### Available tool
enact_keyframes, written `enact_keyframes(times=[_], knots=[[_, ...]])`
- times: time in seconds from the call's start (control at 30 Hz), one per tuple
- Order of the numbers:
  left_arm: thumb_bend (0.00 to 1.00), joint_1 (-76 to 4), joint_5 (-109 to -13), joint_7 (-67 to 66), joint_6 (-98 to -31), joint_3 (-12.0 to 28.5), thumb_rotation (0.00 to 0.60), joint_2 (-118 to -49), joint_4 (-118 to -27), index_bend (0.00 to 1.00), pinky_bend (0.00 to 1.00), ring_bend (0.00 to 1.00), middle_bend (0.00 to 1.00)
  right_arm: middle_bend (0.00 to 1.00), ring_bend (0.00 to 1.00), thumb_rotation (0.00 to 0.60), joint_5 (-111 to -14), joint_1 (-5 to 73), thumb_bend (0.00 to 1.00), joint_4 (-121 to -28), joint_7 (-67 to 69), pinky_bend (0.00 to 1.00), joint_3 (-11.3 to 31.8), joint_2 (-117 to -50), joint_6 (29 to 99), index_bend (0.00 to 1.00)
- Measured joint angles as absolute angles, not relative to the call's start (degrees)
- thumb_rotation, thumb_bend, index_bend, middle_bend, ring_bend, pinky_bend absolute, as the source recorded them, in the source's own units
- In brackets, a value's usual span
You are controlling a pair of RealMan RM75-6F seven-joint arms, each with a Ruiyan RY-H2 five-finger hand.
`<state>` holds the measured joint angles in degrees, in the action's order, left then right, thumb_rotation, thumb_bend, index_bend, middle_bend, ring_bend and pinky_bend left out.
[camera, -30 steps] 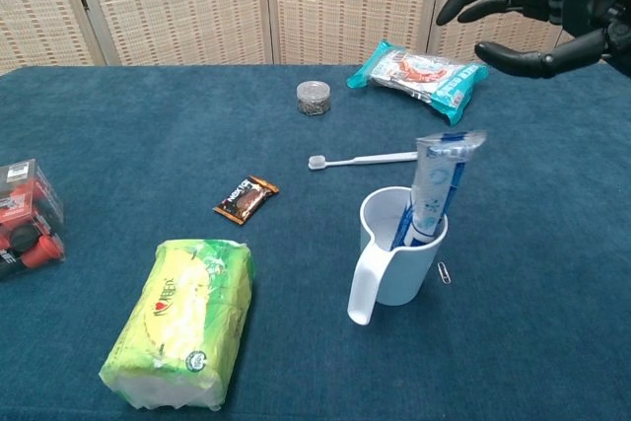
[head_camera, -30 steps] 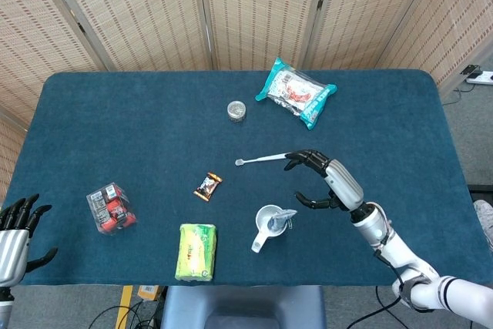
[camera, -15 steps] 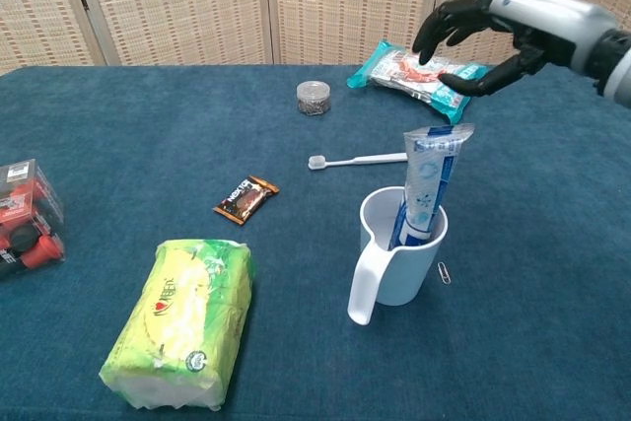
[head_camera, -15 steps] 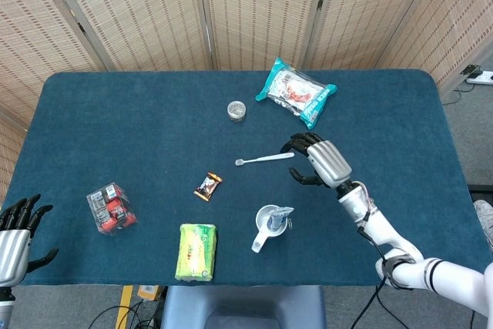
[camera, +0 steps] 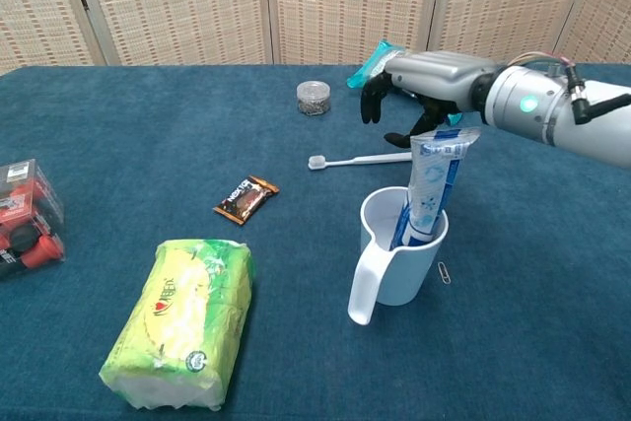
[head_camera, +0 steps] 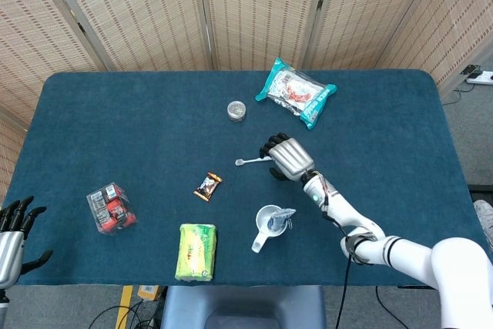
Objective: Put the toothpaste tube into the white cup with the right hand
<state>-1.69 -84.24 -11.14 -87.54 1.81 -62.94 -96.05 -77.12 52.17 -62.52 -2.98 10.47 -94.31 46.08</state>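
The toothpaste tube (camera: pixel 430 187) already stands in the white cup (camera: pixel 394 253), cap end down inside and its flat crimped end poking up above the rim, leaning a little toward the cup's right wall; its long axis runs nearly upright. My right hand (camera: pixel 412 88) holds nothing: it hangs over the table beyond the cup, fingers curled downward with space between them, above the handle end of the white toothbrush (camera: pixel 360 159) that lies flat behind the cup. From my fingers (camera: pixel 372 103) the tube lies nearer to me and below, close enough that in the chest view its crimped top overlaps the underside of my palm. I judge the placing done, so what matters now is my right hand's place over the toothbrush, which it is coming down to grasp; any pull-away should go up or out to my right, not back across the tube's top, or I could tip it out. My left hand (head_camera: pixel 11 238) sits far off at the table's near left corner, fingers spread, empty, well away from cup and tube.
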Motion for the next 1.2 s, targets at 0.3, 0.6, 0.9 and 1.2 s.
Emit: enact_keyframes(times=[0.3, 0.6, 0.9, 1.2], knots=[[0.21, -1.2, -84.1, -10.2, -87.9, 1.6, 0.600, -62.8, -95.4, 0.23, 0.15, 0.09, 0.10, 0.37, 0.22, 0.600, -75.8, 55.5, 0.33, -53.5, -10.6, 0.22, 10.1, -100.2, 42.9, 0.41], [0.21, -0.8, -83.7, -9.4, -88.0, 1.7, 0.600, -62.6, -94.8, 0.23, 0.15, 0.09, 0.10, 0.36, 0.22, 0.600, -74.4, 57.9, 0.32, -43.8, -13.8, 0.22, 10.2, -105.8, 40.1, 0.41], [0.21, -0.5, -83.0, -8.8, -87.8, 1.6, 0.600, -62.8, -93.9, 0.23, 0.15, 0.09, 0.10, 0.35, 0.22, 0.600, -73.6, 60.2, 0.31, -35.1, -15.1, 0.22, 10.8, -111.5, 37.7, 0.41], [0.21, -0.2, -82.7, -8.3, -87.6, 1.5, 0.600, -62.9, -93.2, 0.23, 0.15, 0.09, 0.10, 0.35, 0.22, 0.600, -74.5, 60.9, 0.30, -30.2, -14.3, 0.22, 10.4, -114.8, 37.5, 0.41]])
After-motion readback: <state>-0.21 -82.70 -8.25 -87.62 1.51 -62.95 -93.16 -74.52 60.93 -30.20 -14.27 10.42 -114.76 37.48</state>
